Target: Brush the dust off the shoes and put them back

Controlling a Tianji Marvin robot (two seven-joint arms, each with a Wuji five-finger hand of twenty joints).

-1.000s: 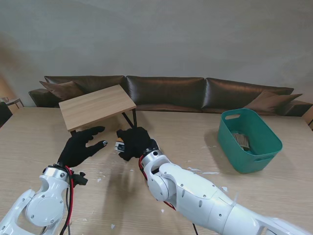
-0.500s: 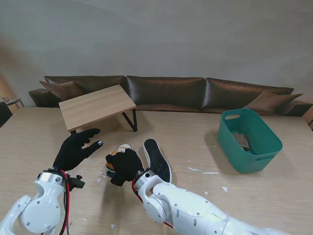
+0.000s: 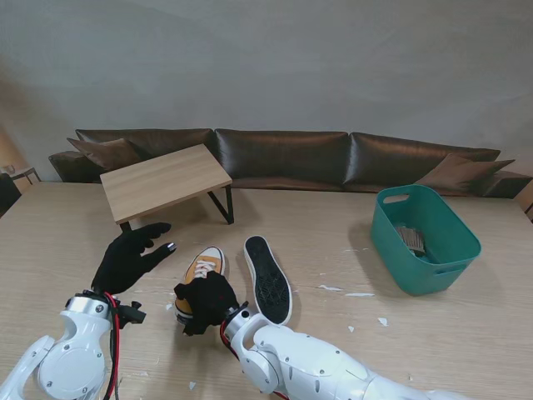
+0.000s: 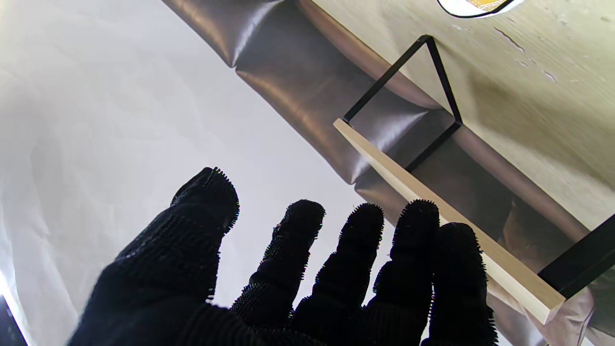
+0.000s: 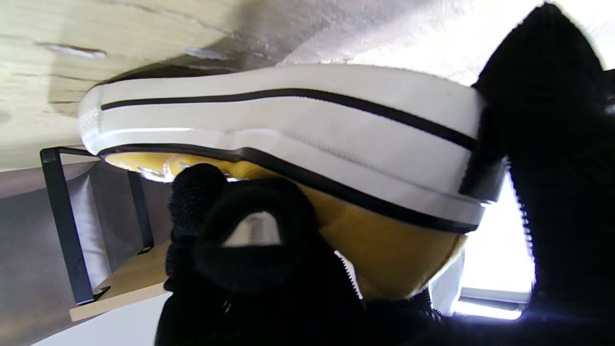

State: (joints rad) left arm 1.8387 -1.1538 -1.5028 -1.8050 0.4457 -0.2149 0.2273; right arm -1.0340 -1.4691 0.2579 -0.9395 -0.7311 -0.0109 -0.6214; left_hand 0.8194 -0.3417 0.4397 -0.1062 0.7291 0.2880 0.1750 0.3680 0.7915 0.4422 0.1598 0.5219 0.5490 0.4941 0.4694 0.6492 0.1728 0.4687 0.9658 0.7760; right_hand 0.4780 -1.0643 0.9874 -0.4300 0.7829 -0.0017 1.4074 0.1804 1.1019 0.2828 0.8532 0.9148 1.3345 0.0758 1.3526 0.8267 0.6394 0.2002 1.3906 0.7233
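The yellow shoe (image 3: 198, 279) is held at its heel by the right hand (image 3: 204, 302), fingers closed round it, toe pointed to 12 o'clock, so its long axis runs away from the stand. The left hand (image 3: 131, 254) is seen at 10 o'clock from that grip, fingers spread, nothing in it. A second shoe (image 3: 268, 279) is lain sole-up at 2 o'clock. A brush is probably among the contents of the bin (image 3: 426, 240), far right; that cannot be told. The shelf (image 3: 165, 181) is set at 11 o'clock
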